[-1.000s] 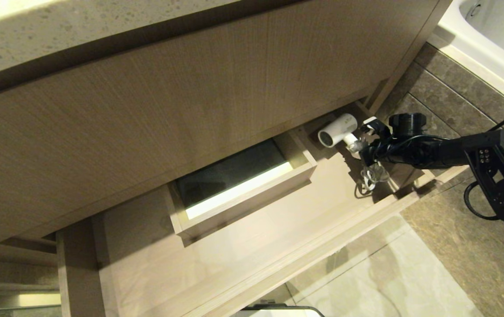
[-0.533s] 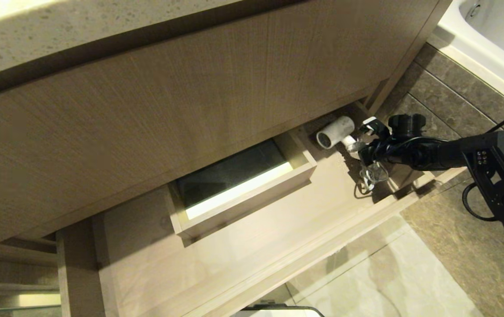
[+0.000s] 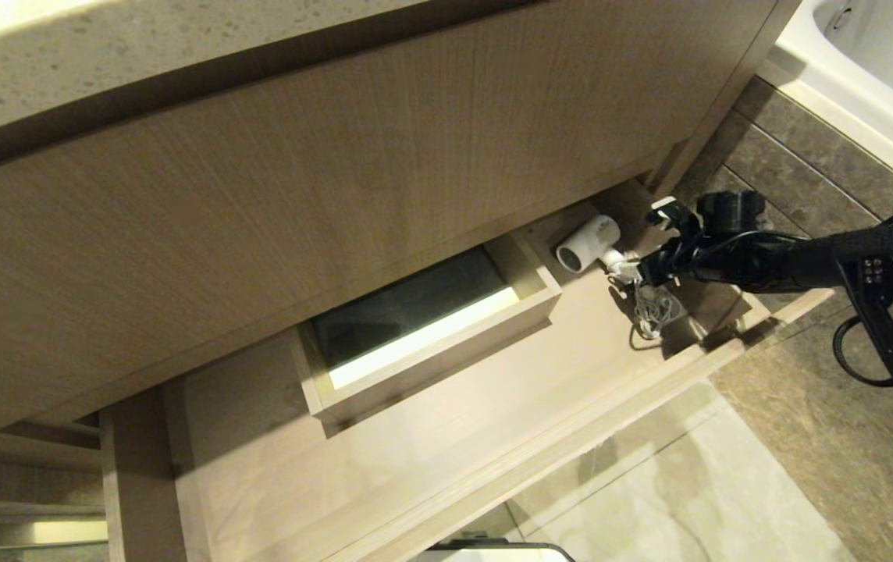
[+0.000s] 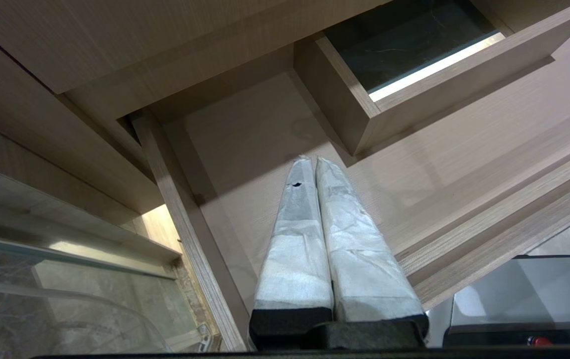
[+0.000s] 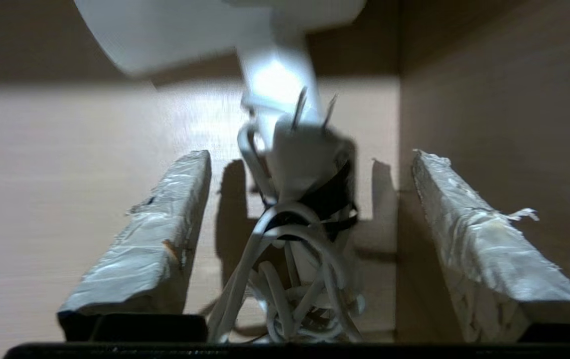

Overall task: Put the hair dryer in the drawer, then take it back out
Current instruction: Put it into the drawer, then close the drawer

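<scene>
Warm, dim indoor light. A bright strip glows along the boxed cut-out (image 3: 423, 336) inside the drawer (image 3: 446, 437). The vanity front (image 3: 298, 195) shades the drawer's rear, where the hair dryer (image 3: 588, 242) lies half lit. In the right wrist view the hair dryer is blurred and overexposed; the fingers (image 5: 150, 234) cast hard shadows. The countertop (image 3: 64, 47) glares top left.

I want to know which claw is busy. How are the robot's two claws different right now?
The right end effector is spread wide around the hair dryer handle in the drawer; the left end effector is shut and empty. Right reaches the drawer's back corner; left hangs over its other end. Both have wrapped fingers.
</scene>
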`<state>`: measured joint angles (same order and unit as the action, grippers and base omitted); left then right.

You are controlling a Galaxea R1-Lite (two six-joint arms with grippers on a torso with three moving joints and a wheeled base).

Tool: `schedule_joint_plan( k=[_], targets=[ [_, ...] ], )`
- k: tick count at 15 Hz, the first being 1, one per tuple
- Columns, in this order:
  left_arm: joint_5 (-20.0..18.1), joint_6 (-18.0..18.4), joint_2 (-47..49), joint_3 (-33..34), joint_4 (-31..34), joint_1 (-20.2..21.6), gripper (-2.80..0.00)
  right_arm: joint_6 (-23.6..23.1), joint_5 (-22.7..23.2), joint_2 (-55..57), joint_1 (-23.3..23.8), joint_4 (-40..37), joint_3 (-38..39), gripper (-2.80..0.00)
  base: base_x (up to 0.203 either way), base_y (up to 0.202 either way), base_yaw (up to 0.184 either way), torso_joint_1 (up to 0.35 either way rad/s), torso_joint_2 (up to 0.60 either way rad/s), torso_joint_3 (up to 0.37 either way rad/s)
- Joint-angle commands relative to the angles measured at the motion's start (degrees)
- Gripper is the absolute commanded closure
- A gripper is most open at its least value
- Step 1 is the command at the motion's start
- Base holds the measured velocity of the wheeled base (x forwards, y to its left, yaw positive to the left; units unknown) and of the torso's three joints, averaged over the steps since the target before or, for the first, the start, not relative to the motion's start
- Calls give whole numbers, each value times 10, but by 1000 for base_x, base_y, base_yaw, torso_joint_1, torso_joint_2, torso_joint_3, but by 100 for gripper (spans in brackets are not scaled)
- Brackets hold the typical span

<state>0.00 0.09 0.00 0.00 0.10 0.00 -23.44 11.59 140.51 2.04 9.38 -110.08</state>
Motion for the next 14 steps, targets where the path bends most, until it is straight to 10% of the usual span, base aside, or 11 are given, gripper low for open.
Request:
schedule_joint_plan(
  k=[1,5,6,14],
  targets=[
    [0,0,-1,0,0,0,0,18,0,-59,4,-23,3,-280,0,0,0,0,0,0],
    [0,0,0,0,0,0,0,30,2,-185,20,-172,13,-280,0,0,0,0,0,0],
    [0,0,-1,0,0,0,0,31,2,-217,23,-208,19,0,0,0,0,0,0,0],
    [0,0,0,0,0,0,0,21,-24,-487,26,-336,306,0,0,0,0,0,0,0]
  ],
)
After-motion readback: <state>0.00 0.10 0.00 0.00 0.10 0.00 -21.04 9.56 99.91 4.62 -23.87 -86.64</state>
